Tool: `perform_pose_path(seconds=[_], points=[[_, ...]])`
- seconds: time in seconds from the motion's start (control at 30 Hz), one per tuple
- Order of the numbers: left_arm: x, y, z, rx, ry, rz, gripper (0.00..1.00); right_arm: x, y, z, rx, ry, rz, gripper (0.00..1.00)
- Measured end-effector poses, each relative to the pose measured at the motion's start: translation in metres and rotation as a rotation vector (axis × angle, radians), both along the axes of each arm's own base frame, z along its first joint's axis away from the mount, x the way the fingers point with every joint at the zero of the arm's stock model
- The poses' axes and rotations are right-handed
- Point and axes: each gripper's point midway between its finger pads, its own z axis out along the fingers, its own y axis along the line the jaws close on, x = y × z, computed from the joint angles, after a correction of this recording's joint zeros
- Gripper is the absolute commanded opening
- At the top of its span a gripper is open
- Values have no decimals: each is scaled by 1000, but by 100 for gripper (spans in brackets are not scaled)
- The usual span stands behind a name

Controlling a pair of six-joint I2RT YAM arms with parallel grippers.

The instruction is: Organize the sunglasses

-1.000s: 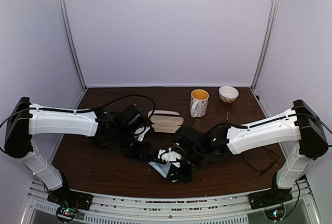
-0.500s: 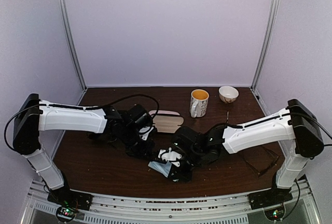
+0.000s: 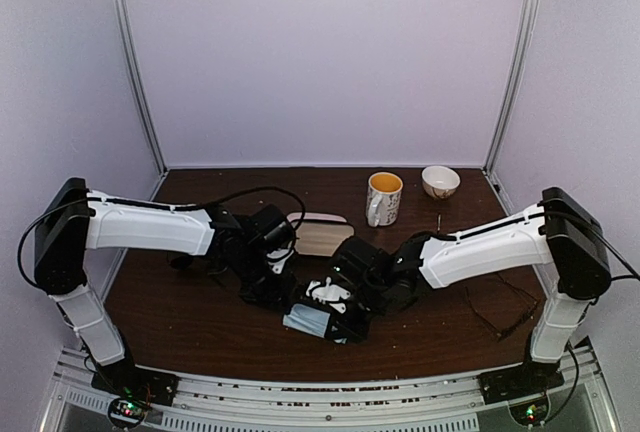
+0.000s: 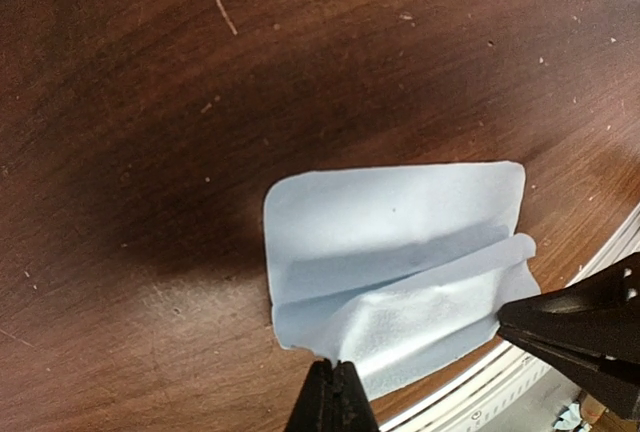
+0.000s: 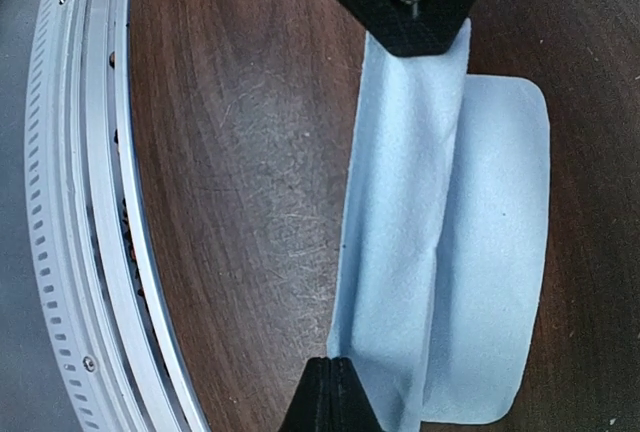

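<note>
Brown table [image 3: 180,312], jaws pinching blue cloth [image 3: 305,320], sunglasses [image 3: 495,327] well apart, rightward

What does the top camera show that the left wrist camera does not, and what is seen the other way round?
Only the top view: the mug, the bowl, the pink case, thin black glasses lying on the table at the right, and the whole arms.
Only the left wrist view: the fold in the cloth, with one edge drawn over the flat part, and fine scratches in the wood.
Both: the light-blue cloth on the brown table, with the left gripper and right gripper shut on it.
</note>
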Motion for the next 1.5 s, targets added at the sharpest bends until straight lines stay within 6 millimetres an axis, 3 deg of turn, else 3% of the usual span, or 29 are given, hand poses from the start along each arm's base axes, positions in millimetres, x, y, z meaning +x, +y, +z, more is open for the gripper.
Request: perform_pose_path(seconds=[0.6, 1.5], points=[[-14, -3, 2, -21, 75, -25, 0, -29, 5, 9, 38, 191, 66, 0], [3, -8, -5, 38, 60, -4, 0, 18, -11, -12, -40, 140, -90, 0]])
